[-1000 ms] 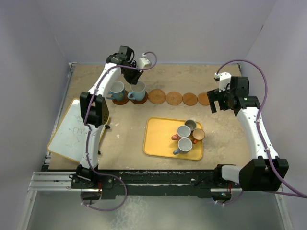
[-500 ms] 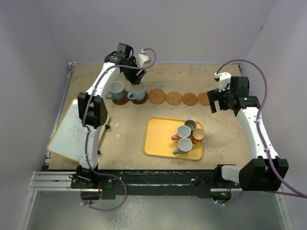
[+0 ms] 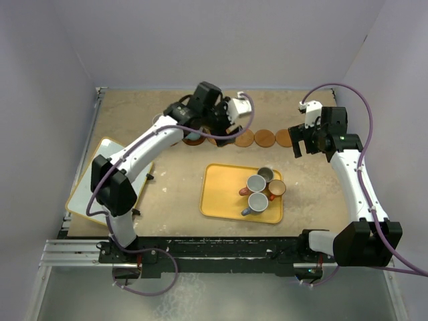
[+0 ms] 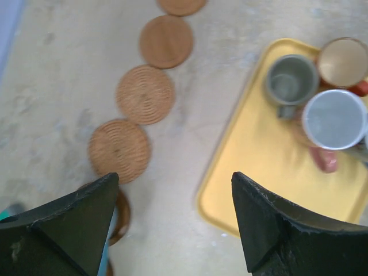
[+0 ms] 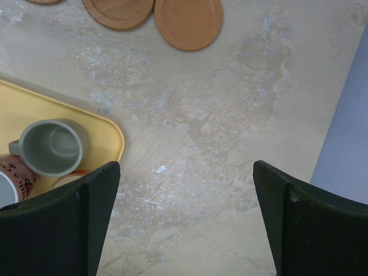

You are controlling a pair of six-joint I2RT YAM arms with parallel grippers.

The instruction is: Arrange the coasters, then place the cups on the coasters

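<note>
A row of round brown coasters (image 4: 145,94) runs across the far side of the table. Three of them (image 3: 265,138) lie bare to the right of my left arm. My left gripper (image 4: 174,184) hovers open and empty above the row. At its left finger I see a dark coaster's rim (image 4: 122,210) with a sliver of blue cup. The arm hides most of the blue cups in the top view. Several cups stand on the yellow tray (image 3: 221,194), among them a grey one (image 4: 291,80), an orange-brown one (image 4: 344,61) and a pale one (image 4: 334,119). My right gripper (image 5: 187,167) hangs open over bare table near the last two coasters (image 5: 188,20).
A white board (image 3: 100,184) lies at the table's left edge. The tray's corner (image 5: 34,112) and the grey cup (image 5: 52,148) show left of my right gripper. Grey walls enclose the table on three sides.
My left gripper opened, let go of the blue cup on the second coaster, and swung right over the coaster row toward the tray. The right arm stayed still.
</note>
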